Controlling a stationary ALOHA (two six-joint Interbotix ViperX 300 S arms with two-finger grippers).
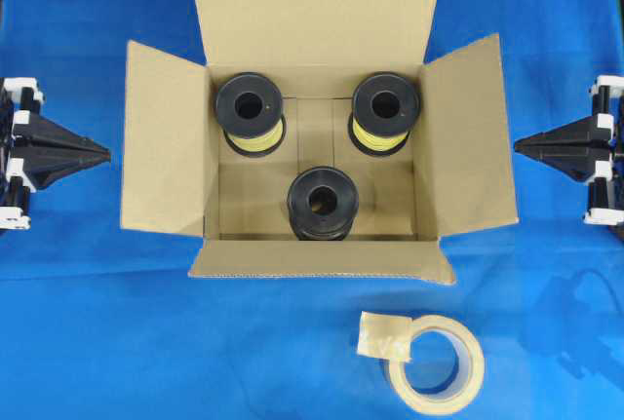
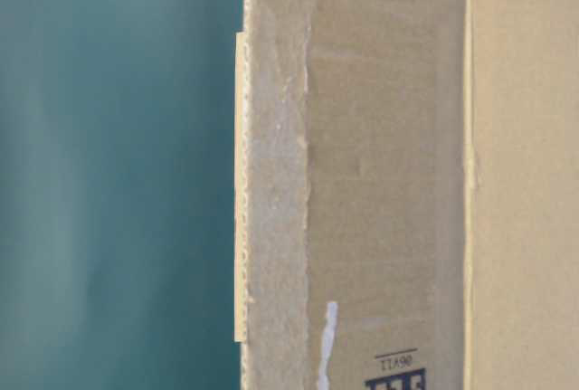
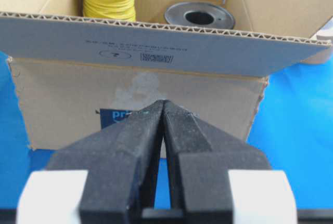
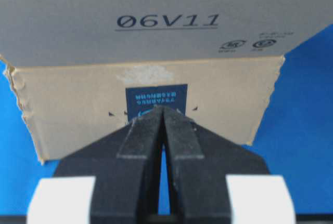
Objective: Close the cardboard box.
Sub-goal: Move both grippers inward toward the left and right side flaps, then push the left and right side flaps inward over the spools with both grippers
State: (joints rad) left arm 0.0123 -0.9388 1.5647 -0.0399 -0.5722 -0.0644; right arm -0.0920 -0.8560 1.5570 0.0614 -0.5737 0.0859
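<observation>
1. The cardboard box [image 1: 310,128], plain brown corrugated with "06V11" printed on one flap, is seen mid-worktop [image 1: 97,342], all four flaps splayed outward.
2. Its mouth faces upward; its long axis runs left-right.
3. Three spools [image 1: 250,106] and one tape roll [image 1: 436,362] are counted.
4. The left pincer [image 1: 105,154] is pressed closed and the right pincer [image 1: 517,145] is slightly open, both holding nothing.

left gripper [image 3: 164,104] — closed, right gripper [image 4: 164,110] — slightly open (nothing held).

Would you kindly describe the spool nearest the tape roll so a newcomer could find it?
Find the open cardboard box on the blue cloth. Three spools stand inside; take the front spool, standing alone. It looks all black, while both rear spools show yellow windings.
</observation>
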